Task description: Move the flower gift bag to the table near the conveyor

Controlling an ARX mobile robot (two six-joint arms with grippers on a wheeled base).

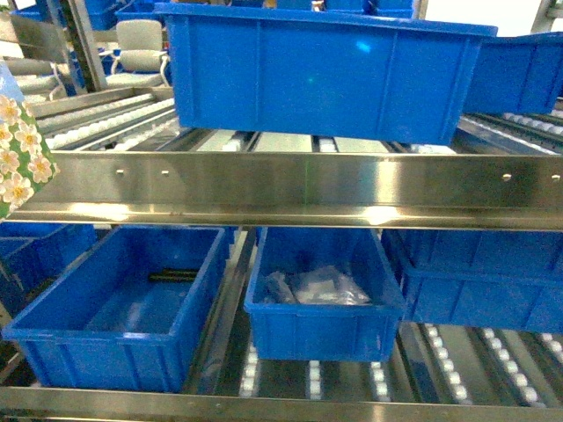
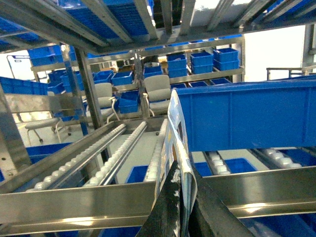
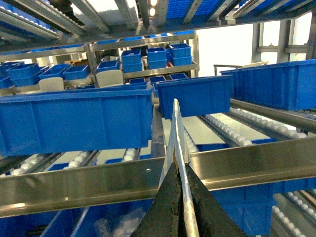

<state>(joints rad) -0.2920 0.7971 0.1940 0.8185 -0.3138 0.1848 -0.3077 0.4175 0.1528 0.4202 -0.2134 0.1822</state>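
Observation:
The flower gift bag (image 1: pixel 19 149), green with white blossoms, shows only at the far left edge of the head view. In the left wrist view its folded paper edge (image 2: pixel 174 118) rises upright from my left gripper (image 2: pixel 183 197), which is shut on it in front of the conveyor's steel rail (image 2: pixel 74 200). My right gripper (image 3: pixel 178 173) is shut on a thin white two-layer sheet (image 3: pixel 176 128); I cannot tell whether this belongs to the bag. The conveyor (image 1: pixel 290 189) fills the head view. The table is out of view, and neither gripper appears in the head view.
A large blue bin (image 1: pixel 325 70) sits on the upper roller lane, with another (image 1: pixel 519 75) to its right. Below stand a blue bin (image 1: pixel 123 308) with a black item in it and one holding clear plastic bags (image 1: pixel 321 303). White rollers (image 1: pixel 97 123) run along the left lanes.

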